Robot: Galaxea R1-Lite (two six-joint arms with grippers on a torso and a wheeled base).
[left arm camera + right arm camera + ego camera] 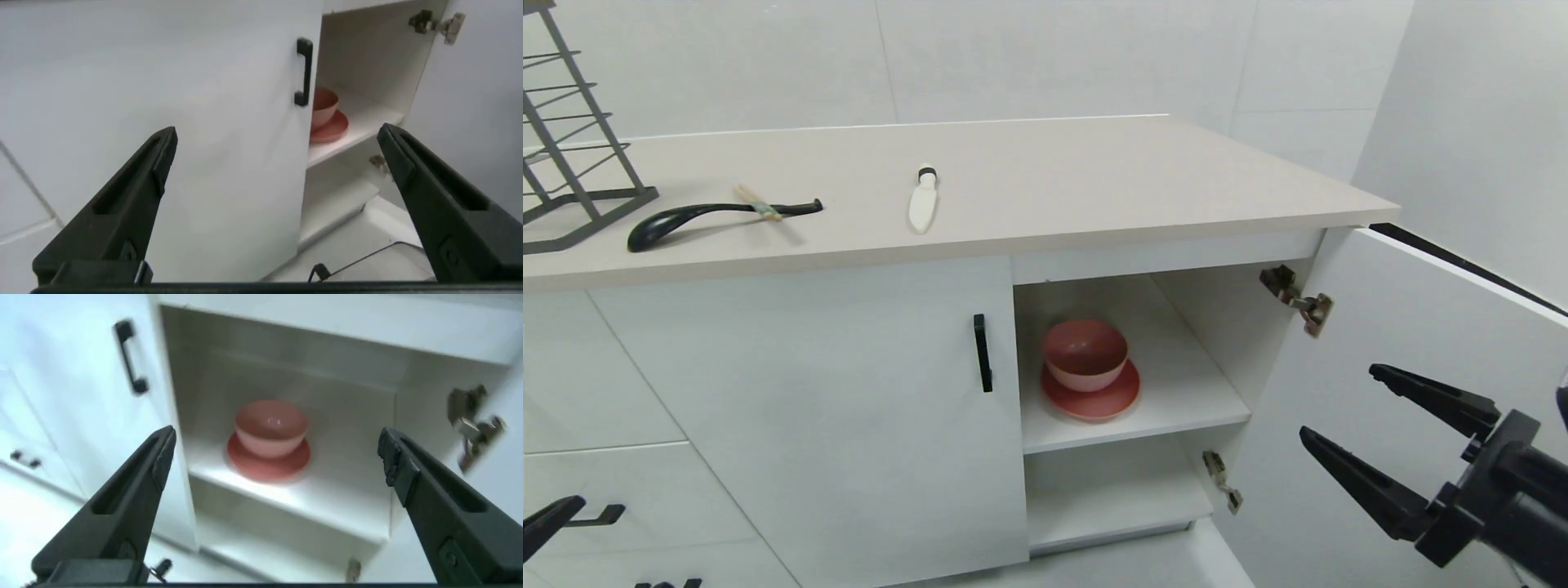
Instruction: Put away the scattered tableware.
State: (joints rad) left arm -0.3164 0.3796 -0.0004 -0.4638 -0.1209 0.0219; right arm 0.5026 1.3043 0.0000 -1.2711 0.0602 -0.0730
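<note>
On the countertop (1045,171) lie a black ladle (715,216), a pair of wooden chopsticks (758,203) crossed over its handle, and a white knife-shaped utensil (923,201). A pink bowl (1085,353) sits on a red plate (1092,398) on the upper shelf of the open cabinet; the bowl (271,428) and plate (268,461) face my right wrist. My right gripper (1338,402) hangs open and empty in front of the open door. My left gripper (278,135) is open and empty, low before the closed door (204,122).
A dark wire rack (572,139) stands at the counter's left end. The cabinet's right door (1421,343) swings open towards my right arm. The closed left door carries a black handle (983,353). A lower shelf (1107,490) lies beneath the plate.
</note>
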